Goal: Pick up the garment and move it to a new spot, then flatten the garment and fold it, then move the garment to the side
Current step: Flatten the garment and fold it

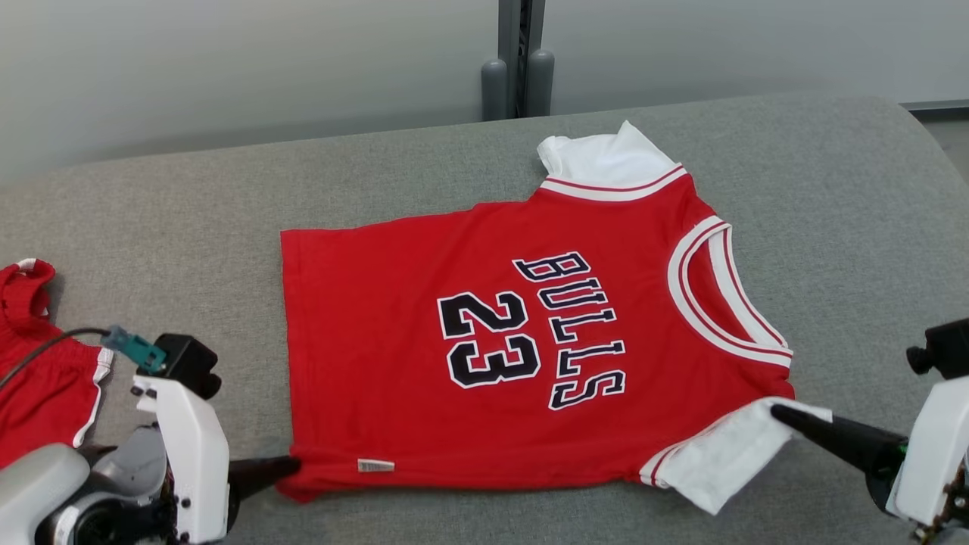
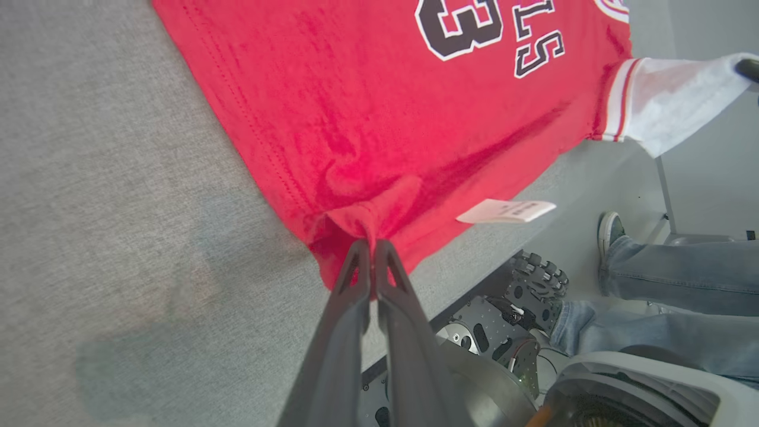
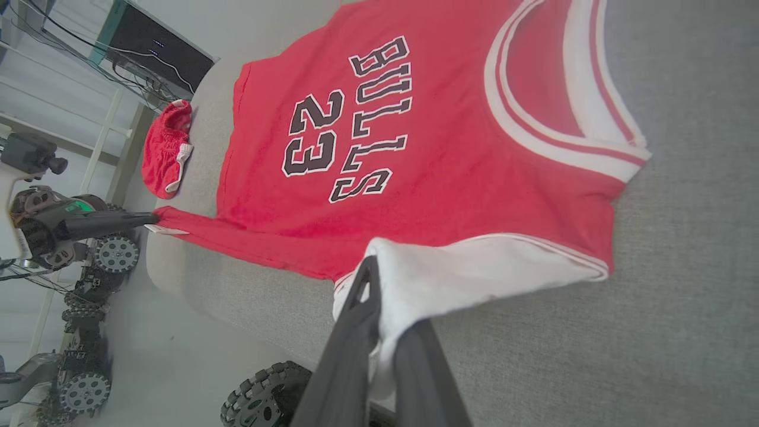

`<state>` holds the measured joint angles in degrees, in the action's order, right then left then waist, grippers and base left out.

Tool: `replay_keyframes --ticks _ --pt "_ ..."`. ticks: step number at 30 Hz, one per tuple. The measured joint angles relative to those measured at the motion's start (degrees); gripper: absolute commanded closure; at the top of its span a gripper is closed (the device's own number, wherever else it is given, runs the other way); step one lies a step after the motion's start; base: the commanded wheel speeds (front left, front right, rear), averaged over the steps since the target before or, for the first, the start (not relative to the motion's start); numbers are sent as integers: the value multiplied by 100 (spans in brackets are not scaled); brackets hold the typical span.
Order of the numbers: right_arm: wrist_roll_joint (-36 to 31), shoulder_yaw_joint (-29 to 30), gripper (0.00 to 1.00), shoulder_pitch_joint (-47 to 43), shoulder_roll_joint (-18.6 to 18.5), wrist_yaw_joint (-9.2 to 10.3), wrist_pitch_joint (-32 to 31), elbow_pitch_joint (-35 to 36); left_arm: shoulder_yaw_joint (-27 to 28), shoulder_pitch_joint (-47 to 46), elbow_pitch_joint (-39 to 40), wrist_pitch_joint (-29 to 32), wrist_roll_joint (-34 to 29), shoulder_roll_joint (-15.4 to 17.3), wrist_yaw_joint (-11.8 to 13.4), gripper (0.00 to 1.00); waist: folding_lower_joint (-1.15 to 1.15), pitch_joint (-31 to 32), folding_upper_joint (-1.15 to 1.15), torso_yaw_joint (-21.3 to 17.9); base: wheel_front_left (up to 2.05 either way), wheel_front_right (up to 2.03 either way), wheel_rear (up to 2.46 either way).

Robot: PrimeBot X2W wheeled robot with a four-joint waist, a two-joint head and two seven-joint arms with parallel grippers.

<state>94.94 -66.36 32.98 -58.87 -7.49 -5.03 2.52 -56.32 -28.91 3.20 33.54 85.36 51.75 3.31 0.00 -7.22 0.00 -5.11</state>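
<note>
At the near edge of the grey worktop (image 1: 227,197), my left tool (image 1: 289,467) is pressed together on the hem corner of the jersey (image 1: 492,341), bunching the red cloth there. My right tool (image 1: 780,413) pinches the near white sleeve (image 1: 727,454). The jersey lies print up in the middle of the worktop, spread nearly flat, its far sleeve (image 1: 606,159) creased upward. By my reading, the move to a new spot is still under way and the flattening is almost there. No fold shows yet, and the shift to the side is left to do. The count: one jersey, two white sleeves, one label (image 1: 375,465), two tools, and one pair of red shorts (image 1: 38,378) lying well apart at the left edge.
</note>
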Motion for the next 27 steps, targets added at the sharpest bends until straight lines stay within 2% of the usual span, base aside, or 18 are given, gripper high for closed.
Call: replay_keyframes --ticks 4,11,21,27 --pt "182 90 100 191 99 0 -23 -223 44 -275 -375 244 51 -69 -56 100 0 -90 0 -33 0 0 0" --pt "485 246 100 321 261 1 281 -400 156 -520 -787 379 146 -166 -144 100 0 -231 0 -96 0 0 0" --pt "464 248 100 767 565 1 319 -909 144 -925 -1148 686 141 -447 -175 100 0 -448 0 -101 0 0 0" --pt "343 215 100 1120 854 1 233 -1448 127 -1304 -1561 834 55 -755 -234 100 0 -581 0 -38 0 0 0"
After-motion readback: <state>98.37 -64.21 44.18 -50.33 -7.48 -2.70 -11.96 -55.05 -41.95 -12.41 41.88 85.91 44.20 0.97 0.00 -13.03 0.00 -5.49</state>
